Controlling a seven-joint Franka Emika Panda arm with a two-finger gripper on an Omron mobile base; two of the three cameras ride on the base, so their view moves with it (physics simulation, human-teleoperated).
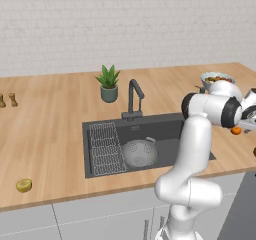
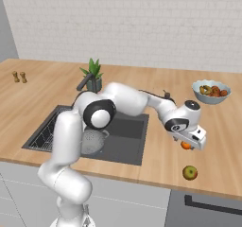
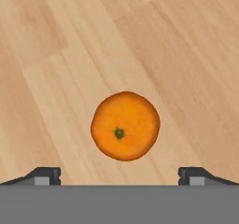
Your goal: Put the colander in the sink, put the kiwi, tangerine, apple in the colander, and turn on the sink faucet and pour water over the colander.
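Tangerine [image 1: 236, 130] half behind the arm; faucet [image 2: 83, 82] in plain view in the left base view.

Orange tangerine [image 3: 125, 125], green stem; pale, perhaps woodgrain, counter [image 3: 56, 55].

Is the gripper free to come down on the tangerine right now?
Probably yes: the gripper is open, the tangerine lies centred between its fingertips on bare counter, nothing beside it.

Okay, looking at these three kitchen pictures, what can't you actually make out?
- Small bright orange tangerine: left base view, partly hidden behind the white arm.
- Tall dark grey faucet: right base view, mostly hidden by the arm's elbow.
- Round grey perforated metal colander: right base view, partly covered by the arm.
- Pale bowl: its fruits too small to identify.
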